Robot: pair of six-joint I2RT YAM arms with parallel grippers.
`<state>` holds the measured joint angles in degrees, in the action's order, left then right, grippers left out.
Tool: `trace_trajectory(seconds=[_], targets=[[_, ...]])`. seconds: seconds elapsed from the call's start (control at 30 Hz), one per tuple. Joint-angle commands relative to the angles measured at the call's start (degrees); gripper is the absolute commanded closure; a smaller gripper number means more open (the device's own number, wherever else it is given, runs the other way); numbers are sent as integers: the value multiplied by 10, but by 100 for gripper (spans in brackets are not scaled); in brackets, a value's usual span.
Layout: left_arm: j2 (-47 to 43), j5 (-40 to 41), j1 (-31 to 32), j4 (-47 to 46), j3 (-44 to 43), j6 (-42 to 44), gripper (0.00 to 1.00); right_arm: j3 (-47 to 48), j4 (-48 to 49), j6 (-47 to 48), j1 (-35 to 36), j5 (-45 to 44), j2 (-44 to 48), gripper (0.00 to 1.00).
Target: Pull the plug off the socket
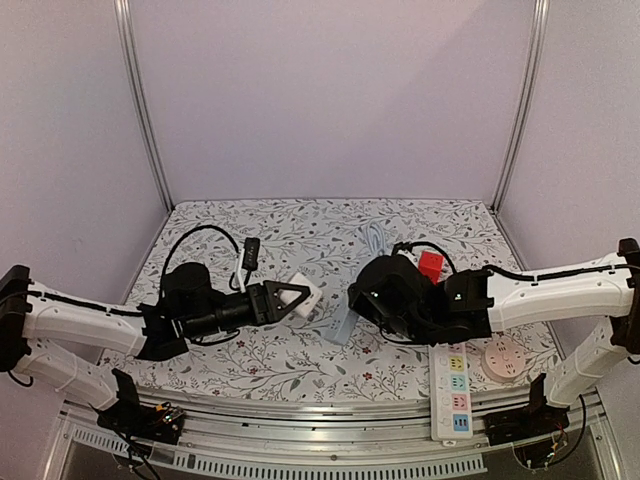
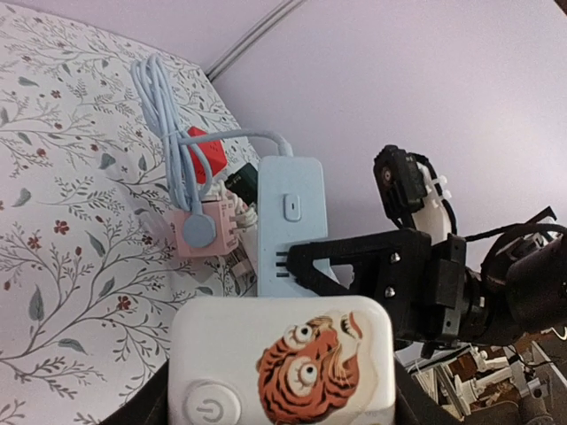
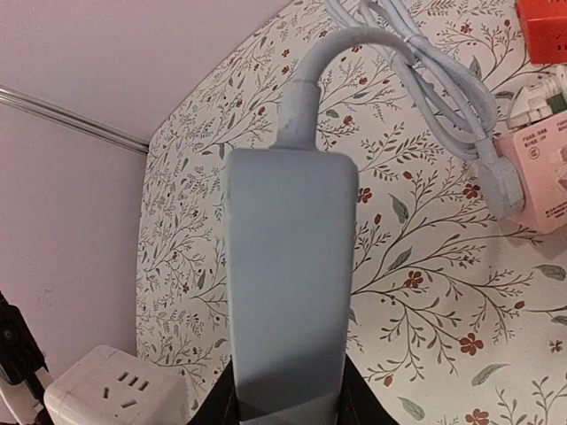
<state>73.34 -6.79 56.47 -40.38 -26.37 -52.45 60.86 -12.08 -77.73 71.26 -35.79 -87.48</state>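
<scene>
My left gripper point(image 1: 295, 295) point(image 2: 279, 390) is shut on the plug, a white cube point(image 2: 279, 363) with a tiger sticker and a power button. The cube point(image 1: 305, 293) is held above the table, left of centre. My right gripper point(image 1: 352, 310) point(image 3: 288, 403) is shut on one end of the socket, a light blue power strip point(image 3: 288, 274) point(image 2: 288, 221) point(image 1: 338, 322). The strip's blue cable point(image 3: 416, 62) lies coiled behind it. In the right wrist view the white cube point(image 3: 97, 390) sits off to the strip's left, apart from it.
A pink cube adapter point(image 2: 205, 232) point(image 3: 540, 168) and a red block point(image 1: 430, 264) lie by the coiled cable. My left arm's black wrist camera with its cord is at the left. A white strip with coloured sockets point(image 1: 452, 392) and a round pinkish disc point(image 1: 505, 357) are at the near right edge.
</scene>
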Motion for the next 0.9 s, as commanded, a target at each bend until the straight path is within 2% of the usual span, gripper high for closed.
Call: trace_trajectory(seconds=[0.0,0.17,0.4,0.53,0.77,0.87], targets=[[-34,51,-14,14,12,41,100,20,-94,55,-1,-67,27,100],[-63,61,-14,41,20,37,100,17,-84,78,0,-61,14,100],[-72,48,-41,180,-28,26,100,-10,-17,164,0,-22,25,100],[-35,-13,-103,355,-99,47,100,-24,-15,230,1,-2,40,100],[-16,-87,-226,398,-91,69,100,-53,-14,315,0,42,89,100],[17,-102,-255,438,-99,76,100,-61,-14,336,0,51,98,100]])
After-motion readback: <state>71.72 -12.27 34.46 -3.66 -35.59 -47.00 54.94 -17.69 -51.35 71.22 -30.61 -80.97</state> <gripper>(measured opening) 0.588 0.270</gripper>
